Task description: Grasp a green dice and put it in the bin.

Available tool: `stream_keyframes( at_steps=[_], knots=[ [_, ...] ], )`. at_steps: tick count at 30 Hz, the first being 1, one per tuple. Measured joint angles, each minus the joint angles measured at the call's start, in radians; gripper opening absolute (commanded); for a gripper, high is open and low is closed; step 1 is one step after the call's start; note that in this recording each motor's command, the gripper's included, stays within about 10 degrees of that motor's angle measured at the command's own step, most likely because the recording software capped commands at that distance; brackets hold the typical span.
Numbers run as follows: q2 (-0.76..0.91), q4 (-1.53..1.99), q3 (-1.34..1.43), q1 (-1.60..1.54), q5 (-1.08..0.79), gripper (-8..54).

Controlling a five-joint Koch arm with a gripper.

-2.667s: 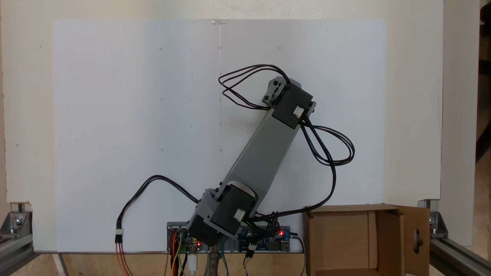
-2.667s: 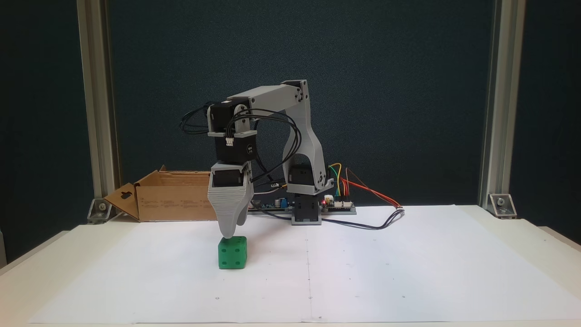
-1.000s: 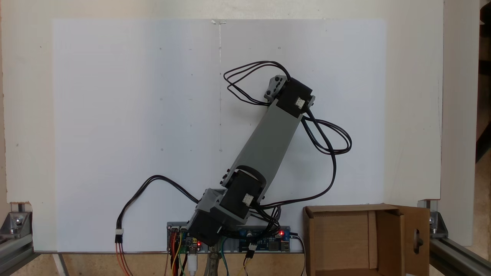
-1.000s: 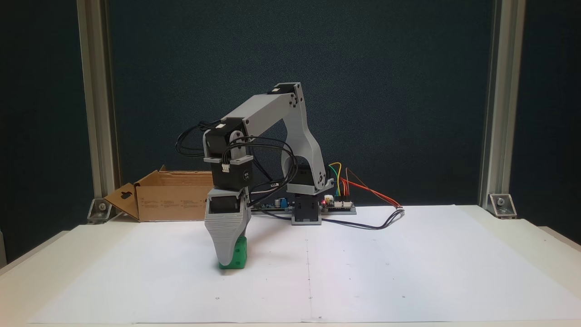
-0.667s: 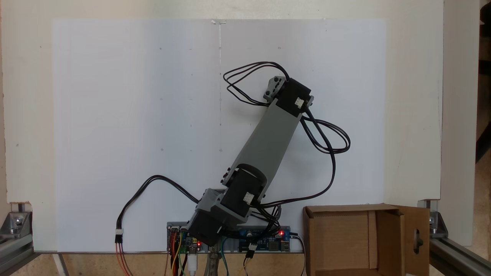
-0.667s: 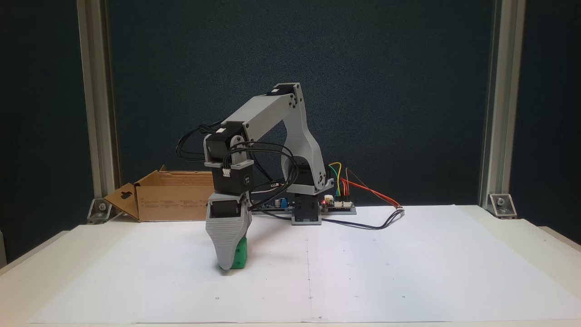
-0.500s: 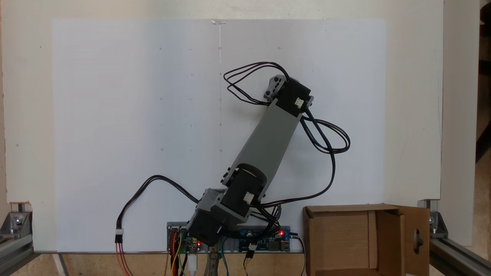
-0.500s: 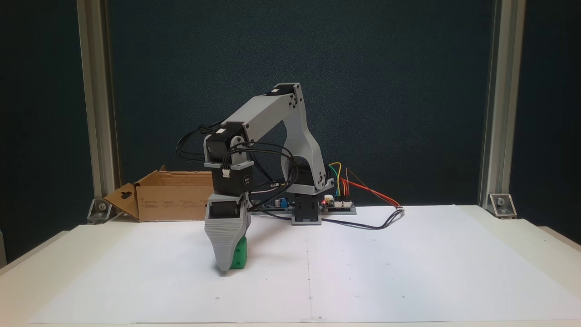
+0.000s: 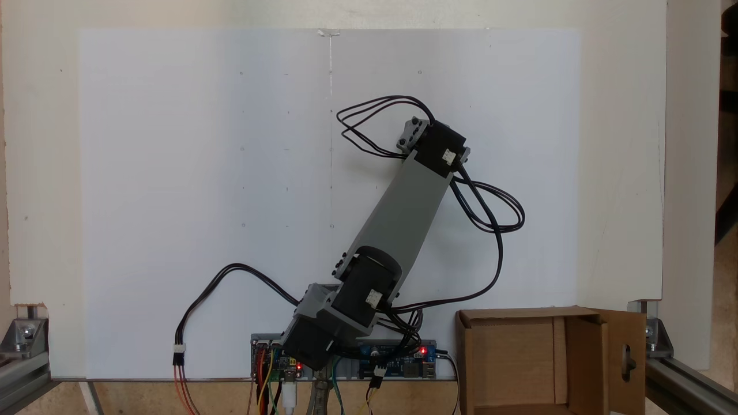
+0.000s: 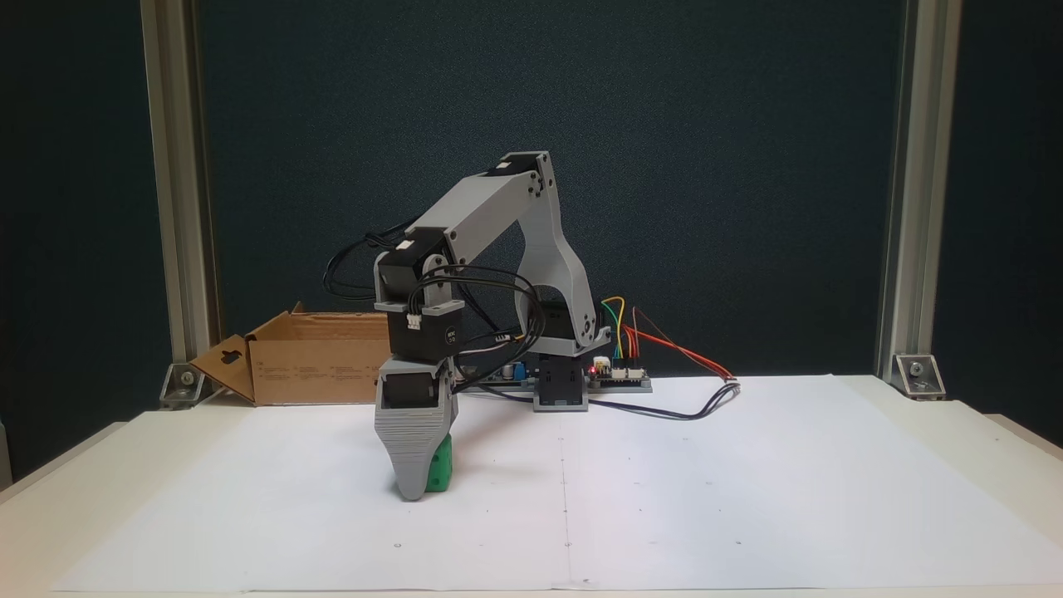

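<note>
From my side cam, gripper (image 10: 411,490) front finger covers most of the green dice (image 10: 440,468); only its right strip w/ a couple of pips shows. Rear finger's hidden behind the front one, so I can't tell the gap or grip. Arm (image 10: 498,208) blocks the bin's (image 10: 320,357) right end. Top cam: bin (image 9: 519,357) cut off by the bottom edge, wires (image 9: 268,392) too. Print on the box too small to read.

Bright green dice (image 10: 440,472), seemingly dark pips; plain brown bin (image 9: 510,360).
</note>
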Motion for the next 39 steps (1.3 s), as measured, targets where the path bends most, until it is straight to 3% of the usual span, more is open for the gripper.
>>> stream_keyframes(
  at_steps=[23,24,25,29,39],
  knots=[
    [-0.002,-0.044,0.002,0.0,-0.002,31.7],
    [-0.002,-0.044,0.002,-0.002,-0.002,29.3],
    [-0.002,-0.044,0.002,-0.002,-0.003,22.9],
    [-0.002,-0.091,0.002,0.005,-0.005,11.6],
    [0.025,-0.094,0.014,0.011,-0.006,11.5]
  ],
)
